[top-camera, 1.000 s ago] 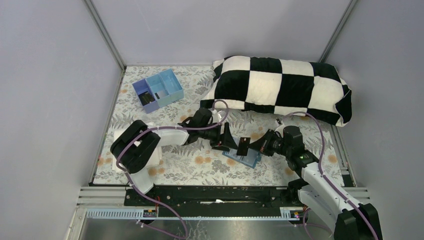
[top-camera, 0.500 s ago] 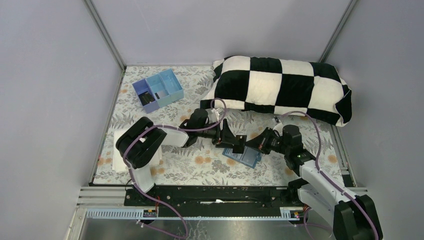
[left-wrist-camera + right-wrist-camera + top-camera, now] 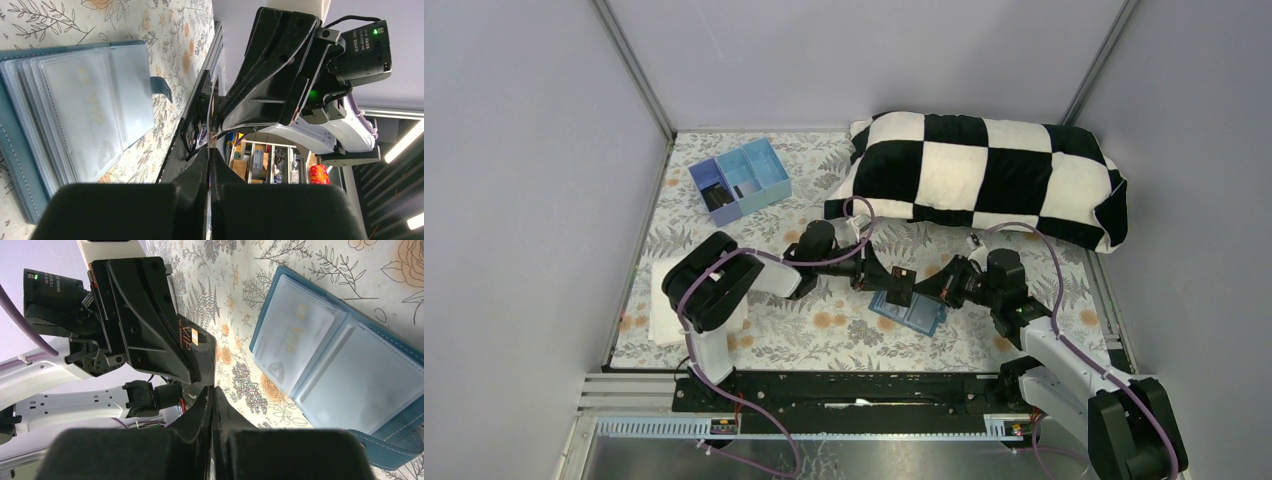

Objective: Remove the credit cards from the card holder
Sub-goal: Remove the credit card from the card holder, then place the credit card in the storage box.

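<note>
Card holder (image 3: 907, 315): teal-blue, pale stitching along the edge; its sleeves (image 3: 295, 340) frosted clear, faint pale-gold "VIP" lettering showing through. Credit card (image 3: 197, 355): glossy black, orange "VIP" lettering. Tablecloth (image 3: 774, 335): off-white, printed with grey leaf sprays and orange flowers. Pillow (image 3: 984, 175): black-and-cream checkerboard. Compartment tray (image 3: 759, 203): light blue with one purple section. Left arm (image 3: 764, 275) and right arm (image 3: 1064, 365): white and black.
</note>
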Robot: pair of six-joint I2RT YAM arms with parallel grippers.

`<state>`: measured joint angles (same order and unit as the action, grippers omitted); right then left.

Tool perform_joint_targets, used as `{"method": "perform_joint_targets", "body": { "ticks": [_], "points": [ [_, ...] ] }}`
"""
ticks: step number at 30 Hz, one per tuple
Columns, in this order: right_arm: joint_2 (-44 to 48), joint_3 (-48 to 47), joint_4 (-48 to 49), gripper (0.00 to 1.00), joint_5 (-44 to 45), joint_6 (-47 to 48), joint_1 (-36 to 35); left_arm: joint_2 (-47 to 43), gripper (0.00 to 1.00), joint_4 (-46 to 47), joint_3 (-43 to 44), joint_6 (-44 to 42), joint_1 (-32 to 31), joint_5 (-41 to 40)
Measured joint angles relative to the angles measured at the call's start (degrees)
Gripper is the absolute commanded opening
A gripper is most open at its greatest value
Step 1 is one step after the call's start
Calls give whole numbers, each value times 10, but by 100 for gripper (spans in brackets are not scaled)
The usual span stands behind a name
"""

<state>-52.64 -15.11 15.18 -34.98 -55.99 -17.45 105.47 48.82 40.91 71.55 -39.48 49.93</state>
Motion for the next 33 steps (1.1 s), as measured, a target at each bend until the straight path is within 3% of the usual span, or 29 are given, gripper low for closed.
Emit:
{"method": "perform_joint_targets", "body": {
  "ticks": [1, 2, 3, 4, 5, 8, 14, 20, 22, 25, 33],
  "points": [
    [0, 0, 0, 0, 0, 0, 0, 0, 0, -1, 0, -1, 0, 0],
    [0, 0, 0, 16, 0, 0, 0, 0, 0, -3, 0, -1, 0, 0],
    [-1, 0, 0, 45, 0, 0, 0, -1, 0, -4, 0, -2, 0, 0],
    [-2, 0, 0, 65, 0, -3, 0, -3, 0, -9, 0, -4, 2, 0],
    [-4, 0, -2, 77, 2, -7, 0, -7, 0, -15, 0, -8, 2, 0],
    [-3, 0, -18, 92, 17, -4, 0, -32, 0, -70, 0, -37, 17, -1],
    [28, -9, -82, 95, 69, 16, 0, -155, 0, -366, 60, -199, 125, -27],
    [28, -39, -112, 95, 94, 40, 0, -229, 0, -674, 247, -382, 369, -60],
    [19, -40, -111, 95, 96, 46, 0, -230, 0, -727, 294, -413, 445, -70],
    [-5, -40, -112, 95, 96, 52, 0, -229, 0, -770, 331, -431, 506, -82],
    [-43, -57, -125, 96, 94, 77, 0, -180, 0, -799, 402, -487, 518, -141]
  ]
}}
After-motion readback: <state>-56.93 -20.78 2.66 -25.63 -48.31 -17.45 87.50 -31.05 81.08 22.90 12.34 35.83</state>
